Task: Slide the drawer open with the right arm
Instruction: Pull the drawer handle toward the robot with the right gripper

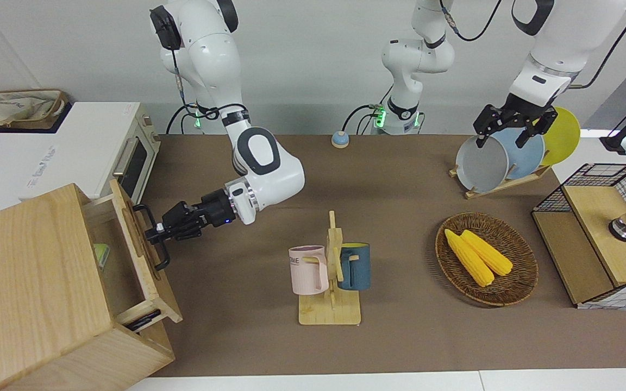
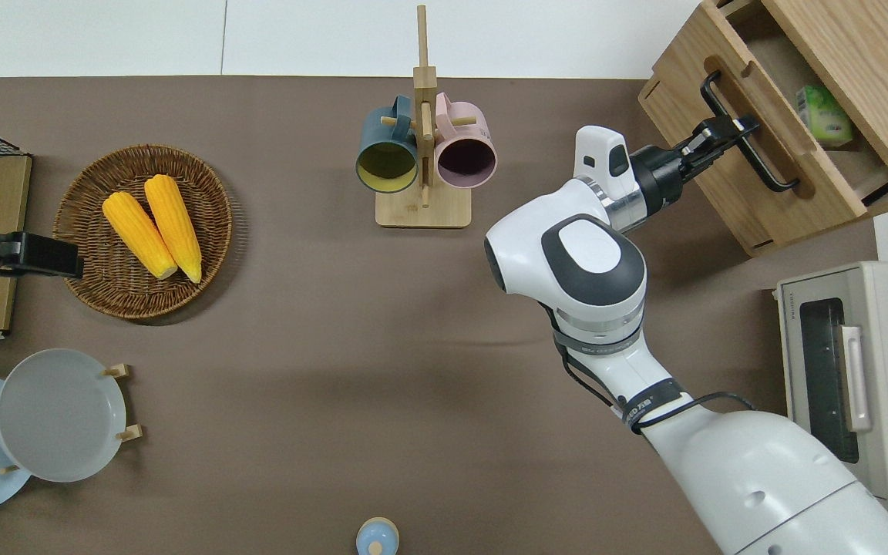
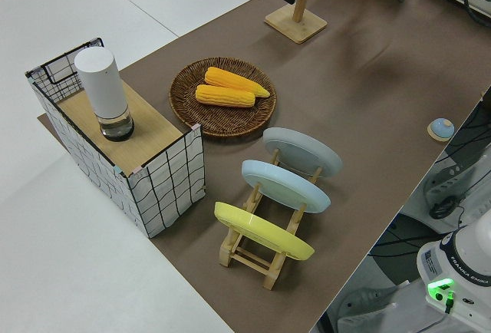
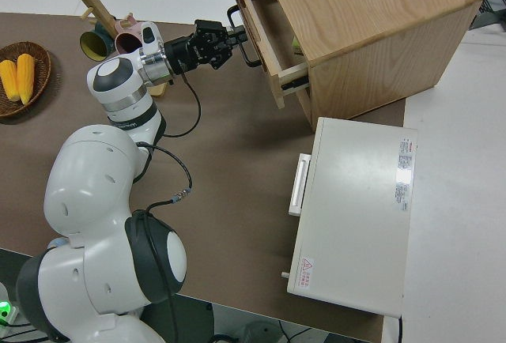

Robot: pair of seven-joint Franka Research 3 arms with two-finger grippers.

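Light-wood shallow drawer point(image 1: 128, 255) partly out, black bar handle point(image 1: 150, 234) clenched by right end effector point(image 1: 156, 230) at nine o'clock for pulling; left arm parked.

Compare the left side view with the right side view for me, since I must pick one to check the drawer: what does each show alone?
Only the left side view shows the plate rack with three plates and the wire-mesh box carrying a white cylinder. Only the right side view shows the drawer pulled partly out of its cabinet, the right gripper shut on the black handle, and the toaster oven. Both show the corn basket and the mug stand.
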